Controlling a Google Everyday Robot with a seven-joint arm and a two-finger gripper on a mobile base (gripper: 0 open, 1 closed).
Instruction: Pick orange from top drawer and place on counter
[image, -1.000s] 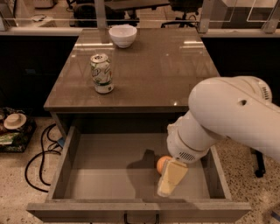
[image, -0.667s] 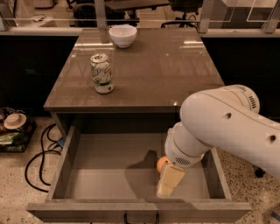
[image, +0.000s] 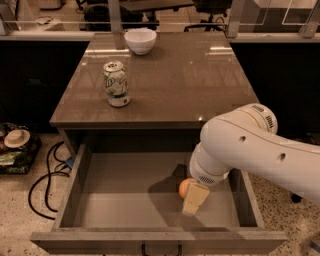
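Orange (image: 184, 188): sits on the grey floor of the top drawer (image: 120, 200), lower centre-right of the frame, toward the drawer's right side and nearer its front than its back. Shows only as a left-hand sliver, with the rest hidden behind the gripper (image: 193, 201).

Gripper: reaches down into the drawer right against the orange, a cream-coloured piece slanting toward the bottom of the frame. Cannot tell whether spread, closed, or clamped on the fruit.

White arm (image: 250, 150): bulges across the lower right and covers the drawer's right rear corner.

Top drawer: stands pulled fully out, dark handle (image: 160, 248) at the bottom edge.

Counter (image: 175, 85): fills the upper middle, glossy brown-grey. Carries a soda can (image: 116, 84) upright at the left and a white bowl (image: 140, 41) near the far edge, well apart from each other.

Cables (image: 45, 185): loop on the speckled floor at the left.
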